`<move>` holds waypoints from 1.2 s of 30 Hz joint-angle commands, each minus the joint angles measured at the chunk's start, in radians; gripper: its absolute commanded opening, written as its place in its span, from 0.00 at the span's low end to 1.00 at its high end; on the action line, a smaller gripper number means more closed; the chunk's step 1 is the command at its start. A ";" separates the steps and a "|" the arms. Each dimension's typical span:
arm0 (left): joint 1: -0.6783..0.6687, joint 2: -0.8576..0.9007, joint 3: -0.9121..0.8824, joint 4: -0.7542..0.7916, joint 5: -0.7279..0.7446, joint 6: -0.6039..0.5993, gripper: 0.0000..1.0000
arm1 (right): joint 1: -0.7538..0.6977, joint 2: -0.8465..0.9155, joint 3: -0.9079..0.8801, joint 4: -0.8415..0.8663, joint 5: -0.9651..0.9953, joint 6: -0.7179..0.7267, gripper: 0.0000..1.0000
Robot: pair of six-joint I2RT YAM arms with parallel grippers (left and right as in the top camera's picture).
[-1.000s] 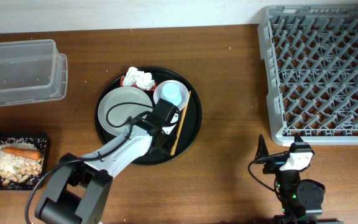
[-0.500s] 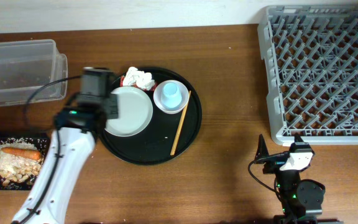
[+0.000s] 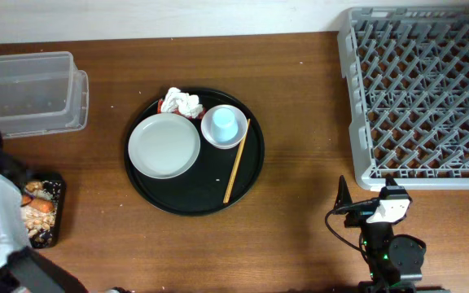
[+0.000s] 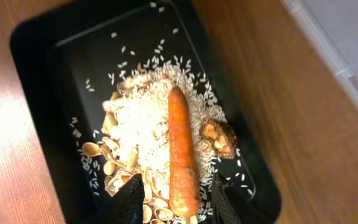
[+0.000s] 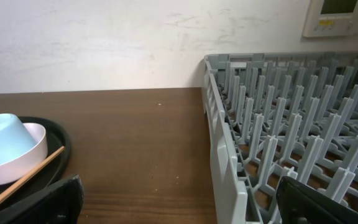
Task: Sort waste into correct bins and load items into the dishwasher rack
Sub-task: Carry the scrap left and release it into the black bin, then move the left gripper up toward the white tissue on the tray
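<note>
My left pincer (image 4: 178,202) hangs spread open over the black container (image 4: 36,74), its fingers on either side of the orange carrot (image 4: 180,143), which lies on rice scraps (image 4: 138,124). My right pincer (image 5: 185,205) rests released beside the grey rack (image 5: 219,143).

1. Brown wooden table (image 3: 300,122): a flat wood-grain top that carries four things directly.
2. Clear plastic rectangular tub with rounded corners (image 3: 31,89): stands at the far corner on my left.
3. Small black rectangular container (image 4: 36,37): stands on my left, nearer to me than the tub, with bare wood between them.
4. Large round black tray (image 3: 194,191): rests at the table centre.
5. Large square grey plastic lattice rack (image 3: 350,98): stands at my far right, well apart from the tray.
</note>
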 commanded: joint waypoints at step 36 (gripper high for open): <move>-0.378 -0.144 0.014 -0.226 0.374 0.016 0.99 | -0.007 -0.007 -0.006 -0.004 0.009 -0.008 0.98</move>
